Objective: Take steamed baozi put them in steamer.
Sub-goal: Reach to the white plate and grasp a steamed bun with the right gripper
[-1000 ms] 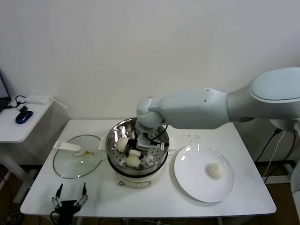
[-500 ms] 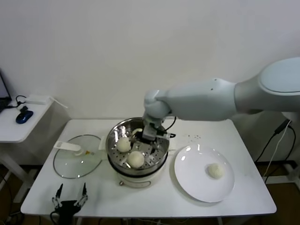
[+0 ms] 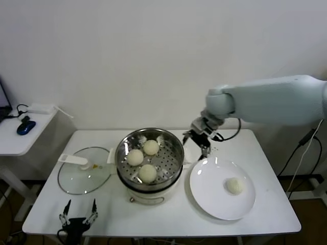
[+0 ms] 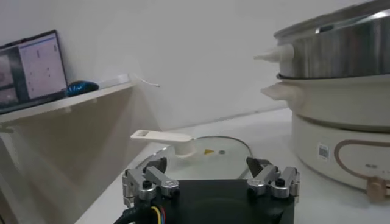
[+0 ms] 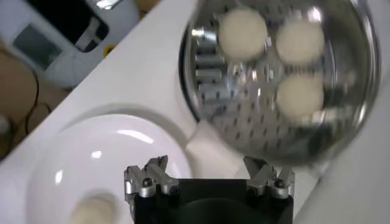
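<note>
Three baozi lie on the perforated tray of the steel steamer (image 3: 173,144): one at the back (image 3: 150,147), one at the left (image 3: 135,157), one at the front (image 3: 147,173). A fourth baozi (image 3: 234,186) rests on the white plate (image 3: 209,178). My right gripper (image 3: 200,142) is open and empty, in the air between the steamer and the plate. Its wrist view shows the steamer (image 5: 353,131), the three buns (image 5: 242,33) and the plate's bun (image 5: 91,210). My left gripper (image 3: 77,214) is open and parked low at the table's front left.
A glass lid (image 3: 84,176) with a white handle lies flat left of the steamer; it also shows in the left wrist view (image 4: 214,152). A side table (image 3: 20,133) with a blue mouse stands at far left. The wall is close behind.
My right gripper let go of a baozi inside the steamer, lifted out, and swung right toward the plate. Three buns now show uncovered in the steamer. The left arm has not moved.
</note>
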Tool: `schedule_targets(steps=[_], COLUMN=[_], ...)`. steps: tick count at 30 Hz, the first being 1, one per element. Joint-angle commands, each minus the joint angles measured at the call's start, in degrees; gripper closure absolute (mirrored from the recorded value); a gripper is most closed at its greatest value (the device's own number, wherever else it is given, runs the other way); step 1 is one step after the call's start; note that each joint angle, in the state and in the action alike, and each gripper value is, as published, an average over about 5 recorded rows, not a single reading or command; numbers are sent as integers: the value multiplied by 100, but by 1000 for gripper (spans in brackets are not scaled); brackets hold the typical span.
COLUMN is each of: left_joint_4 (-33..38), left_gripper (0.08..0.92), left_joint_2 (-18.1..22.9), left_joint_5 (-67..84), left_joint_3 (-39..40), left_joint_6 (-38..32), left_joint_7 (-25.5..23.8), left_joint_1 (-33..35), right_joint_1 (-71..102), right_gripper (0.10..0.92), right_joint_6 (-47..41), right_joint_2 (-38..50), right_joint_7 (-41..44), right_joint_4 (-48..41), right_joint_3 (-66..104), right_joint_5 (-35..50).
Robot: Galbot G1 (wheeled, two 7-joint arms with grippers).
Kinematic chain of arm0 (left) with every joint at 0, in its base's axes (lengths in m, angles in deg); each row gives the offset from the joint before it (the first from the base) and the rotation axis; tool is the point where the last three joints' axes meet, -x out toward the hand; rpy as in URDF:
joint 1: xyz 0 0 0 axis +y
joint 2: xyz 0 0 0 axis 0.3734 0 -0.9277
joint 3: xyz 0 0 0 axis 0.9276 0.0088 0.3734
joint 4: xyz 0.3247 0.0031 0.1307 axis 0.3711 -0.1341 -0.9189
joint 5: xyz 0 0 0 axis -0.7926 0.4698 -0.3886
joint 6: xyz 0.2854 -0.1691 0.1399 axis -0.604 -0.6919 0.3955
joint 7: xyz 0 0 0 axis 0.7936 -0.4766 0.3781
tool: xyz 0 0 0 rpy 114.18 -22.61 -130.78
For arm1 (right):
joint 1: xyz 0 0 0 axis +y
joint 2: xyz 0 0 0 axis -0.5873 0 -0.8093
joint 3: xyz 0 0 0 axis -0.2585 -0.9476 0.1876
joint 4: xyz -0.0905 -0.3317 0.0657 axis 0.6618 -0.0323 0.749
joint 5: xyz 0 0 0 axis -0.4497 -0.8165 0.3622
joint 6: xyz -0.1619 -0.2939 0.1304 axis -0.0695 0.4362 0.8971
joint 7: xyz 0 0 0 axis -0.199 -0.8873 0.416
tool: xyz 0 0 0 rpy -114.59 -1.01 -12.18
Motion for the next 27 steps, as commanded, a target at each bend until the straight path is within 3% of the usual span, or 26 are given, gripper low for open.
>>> schedule_targets(steps=[1,9,27], left_joint_4=[-33,-100,-212], left_gripper=[177,177,177], left_joint_2=[-7,-6,17], left_joint_5=[-4,-13,-259], left_joint_3=[-4,-42,-67], left_joint_6=[-10,-45,-125], left_joint_7=[-10,30,59], left_joint_1=[10,36,85], right_joint_1=[80,907,2441], right_gripper=[203,203,203], right_joint_6=[-1981,-2084,-1951], right_joint_2=[1351,1649,1704], right_joint_7=[-88,-76,-103], right_joint_4=[465,147,-723], right_joint_3=[-675,-299,614], right_joint_5=[364,-444,-1077])
